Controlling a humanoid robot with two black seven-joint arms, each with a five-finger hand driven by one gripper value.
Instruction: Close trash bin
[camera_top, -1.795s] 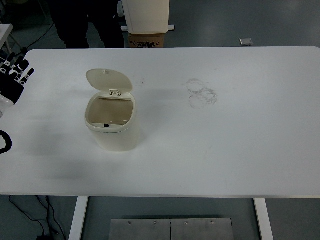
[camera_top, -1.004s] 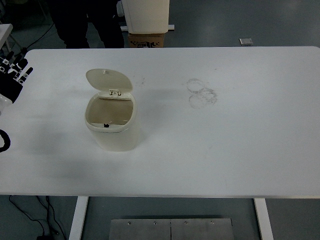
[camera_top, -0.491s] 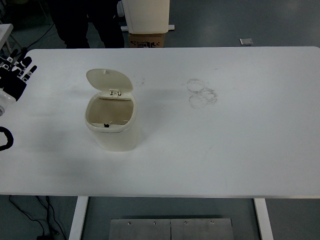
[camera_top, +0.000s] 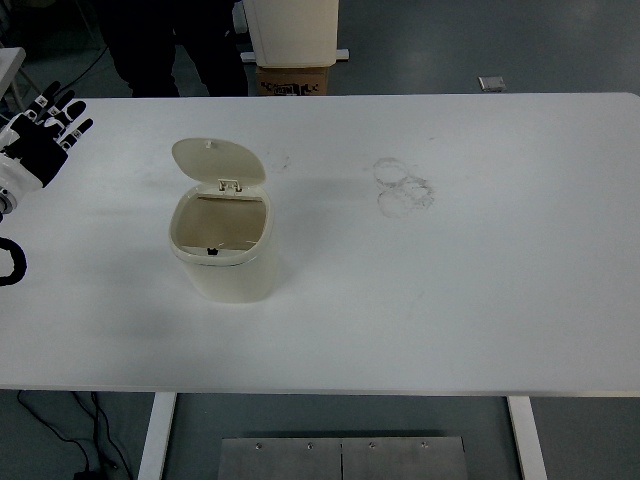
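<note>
- Left hand (camera_top: 45, 140): at picture's nine-to-ten o'clock edge, fingers spread, pointing toward one o'clock, holding nothing.
- Left arm: entered from left edge.

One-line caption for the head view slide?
Open-lidded trash bin on the white table; left hand hovers open at the far-left edge.

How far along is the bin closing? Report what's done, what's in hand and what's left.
Done: nothing yet. The trash bin stands on the white table with its lid tipped back and the inside showing. In hand: the left hand is at the table's far left edge, fingers spread, holding nothing, apart from the bin. Left: reach the lid and swing it down shut. The right arm is out of view.
</note>
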